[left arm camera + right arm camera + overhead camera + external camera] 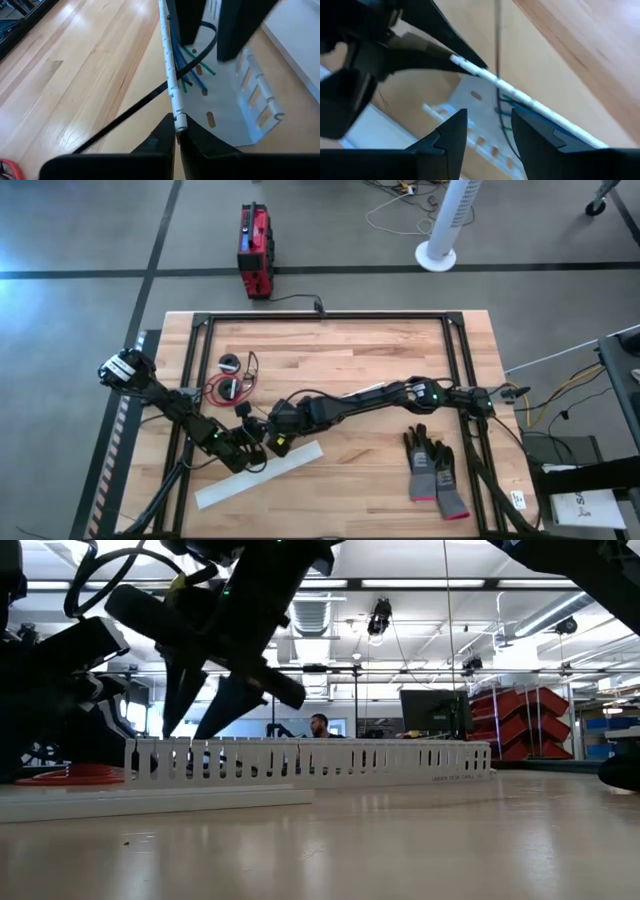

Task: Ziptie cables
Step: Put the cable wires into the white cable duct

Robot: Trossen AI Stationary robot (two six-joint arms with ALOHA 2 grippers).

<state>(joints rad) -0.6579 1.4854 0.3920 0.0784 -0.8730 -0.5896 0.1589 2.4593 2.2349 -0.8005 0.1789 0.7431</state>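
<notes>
Above the table, both grippers meet near the white slotted strip [258, 474]; the cables [232, 388] lie inside it, loose blue, green and black wires, seemingly untied. Past the left wrist, the left gripper [175, 131] pinches the strip's white edge [171, 70] beside a black zip tie [130, 112]. Past the right wrist, the right gripper [489, 129] gapes empty. Bundling looks barely begun.

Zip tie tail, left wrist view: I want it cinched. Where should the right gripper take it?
Probably the straight free tail running out over bare wood, clear of the white strip's edge pinched by the left gripper. The open right gripper could come from above, closing across the strip.
</notes>
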